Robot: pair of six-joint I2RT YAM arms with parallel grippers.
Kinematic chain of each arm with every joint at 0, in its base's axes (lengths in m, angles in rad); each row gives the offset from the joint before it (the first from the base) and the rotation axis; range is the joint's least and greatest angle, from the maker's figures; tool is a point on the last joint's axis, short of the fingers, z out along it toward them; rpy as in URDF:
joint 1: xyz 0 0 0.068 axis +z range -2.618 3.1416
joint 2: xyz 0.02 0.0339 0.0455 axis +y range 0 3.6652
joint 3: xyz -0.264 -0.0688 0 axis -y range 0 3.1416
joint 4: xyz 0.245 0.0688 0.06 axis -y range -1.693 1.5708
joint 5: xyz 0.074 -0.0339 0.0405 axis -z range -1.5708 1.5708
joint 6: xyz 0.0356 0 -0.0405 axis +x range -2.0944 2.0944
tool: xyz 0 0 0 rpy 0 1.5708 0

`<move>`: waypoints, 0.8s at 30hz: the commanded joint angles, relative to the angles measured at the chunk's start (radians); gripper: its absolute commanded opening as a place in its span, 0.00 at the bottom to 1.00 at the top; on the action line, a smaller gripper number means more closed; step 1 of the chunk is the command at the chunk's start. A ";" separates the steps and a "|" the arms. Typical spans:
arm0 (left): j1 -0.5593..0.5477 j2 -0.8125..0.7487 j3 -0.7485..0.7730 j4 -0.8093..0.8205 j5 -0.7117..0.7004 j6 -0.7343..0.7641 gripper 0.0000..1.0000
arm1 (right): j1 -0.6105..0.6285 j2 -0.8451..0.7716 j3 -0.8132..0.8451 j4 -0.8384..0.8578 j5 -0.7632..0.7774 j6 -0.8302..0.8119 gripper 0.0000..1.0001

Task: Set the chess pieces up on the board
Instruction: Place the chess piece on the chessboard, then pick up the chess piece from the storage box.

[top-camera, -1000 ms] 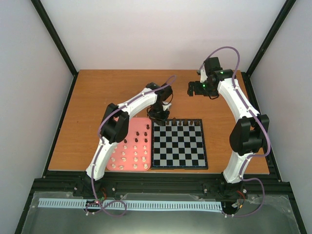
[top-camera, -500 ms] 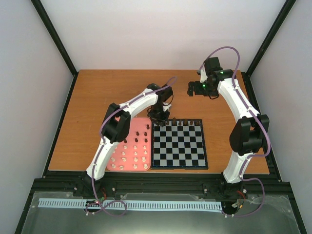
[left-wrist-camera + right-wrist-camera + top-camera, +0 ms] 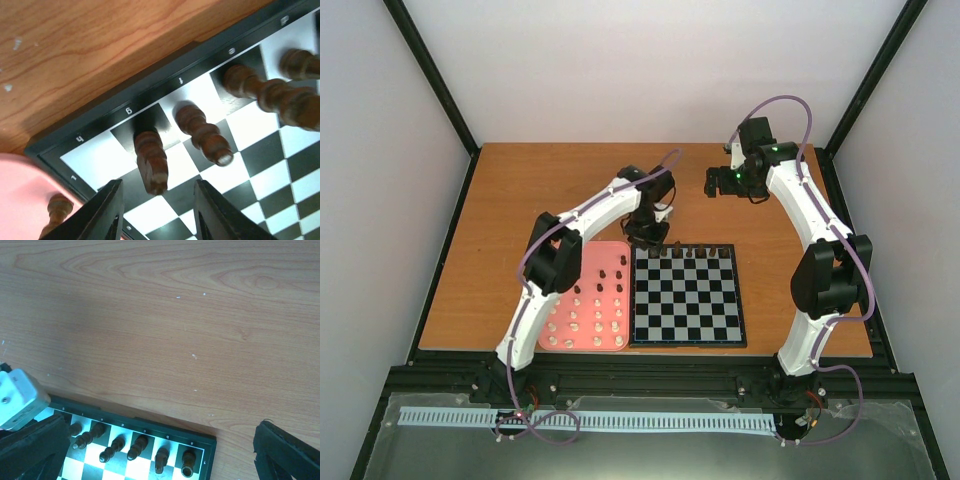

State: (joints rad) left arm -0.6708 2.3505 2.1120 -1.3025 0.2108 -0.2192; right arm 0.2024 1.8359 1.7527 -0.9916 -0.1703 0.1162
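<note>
The board (image 3: 686, 296) lies at the table's middle front, with several dark pieces (image 3: 682, 252) along its far row. My left gripper (image 3: 648, 236) hovers over the board's far left corner. In the left wrist view it (image 3: 158, 220) is open, its fingers (image 3: 107, 212) on either side of a dark knight (image 3: 150, 161) that stands on the board (image 3: 100, 132), not touching it. A dark bishop (image 3: 203, 136) stands next to it. My right gripper (image 3: 716, 182) is open and empty above bare wood beyond the board (image 3: 165, 430).
The pink tray (image 3: 582, 345) lies against the board's left side and holds several cream pieces (image 3: 586, 320) and a few dark ones (image 3: 606, 276). Its corner (image 3: 20, 195) shows in the left wrist view with a dark piece (image 3: 57, 210). Black frame rails edge the table.
My left gripper has shifted slightly toward the far side over the board's corner. The right arm has not moved.
</note>
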 commanded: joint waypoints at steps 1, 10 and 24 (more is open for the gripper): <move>-0.003 -0.095 0.045 -0.004 -0.023 0.006 0.47 | -0.006 -0.003 -0.001 -0.001 -0.008 -0.011 1.00; 0.068 -0.218 -0.045 -0.021 -0.100 -0.024 0.59 | -0.006 -0.003 -0.008 0.001 -0.016 -0.010 1.00; 0.126 -0.253 -0.336 0.087 -0.063 -0.037 0.55 | -0.006 0.010 0.002 0.001 -0.031 -0.005 1.00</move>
State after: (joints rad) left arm -0.5358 2.0762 1.7588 -1.2667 0.1127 -0.2409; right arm 0.2024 1.8359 1.7523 -0.9916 -0.1951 0.1165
